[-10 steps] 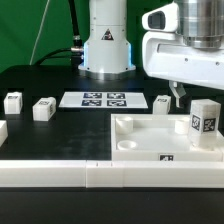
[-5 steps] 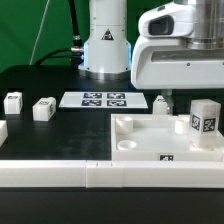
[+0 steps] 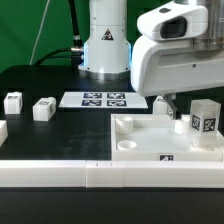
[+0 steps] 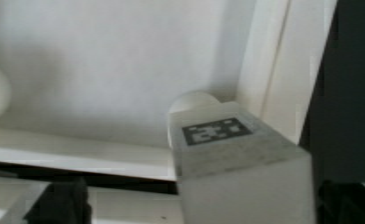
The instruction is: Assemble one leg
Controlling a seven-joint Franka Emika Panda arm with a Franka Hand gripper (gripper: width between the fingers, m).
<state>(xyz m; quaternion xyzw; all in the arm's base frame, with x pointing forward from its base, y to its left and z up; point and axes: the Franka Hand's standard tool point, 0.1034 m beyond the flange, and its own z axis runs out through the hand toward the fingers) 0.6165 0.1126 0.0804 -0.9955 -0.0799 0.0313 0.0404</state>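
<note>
One leg (image 3: 203,122), a white post with a square tag on its side, stands upright on the large flat white piece (image 3: 150,140) near its corner at the exterior view's right. My gripper (image 3: 172,104) hangs low just beside and behind this leg, one dark finger showing. In the wrist view the leg (image 4: 229,150) fills the space between my two dark fingers (image 4: 63,200), which stand wide apart; the gripper (image 4: 197,208) is open. Whether the pads touch the leg I cannot tell.
Two more legs (image 3: 13,101) (image 3: 43,108) lie on the black table at the exterior view's left, and part of another (image 3: 2,130) is at the edge. The marker board (image 3: 105,99) lies before the robot base (image 3: 107,45). A white ledge (image 3: 100,175) runs along the front.
My gripper has turned almost in place, staying next to the standing leg. The leg and the other parts have not moved.
</note>
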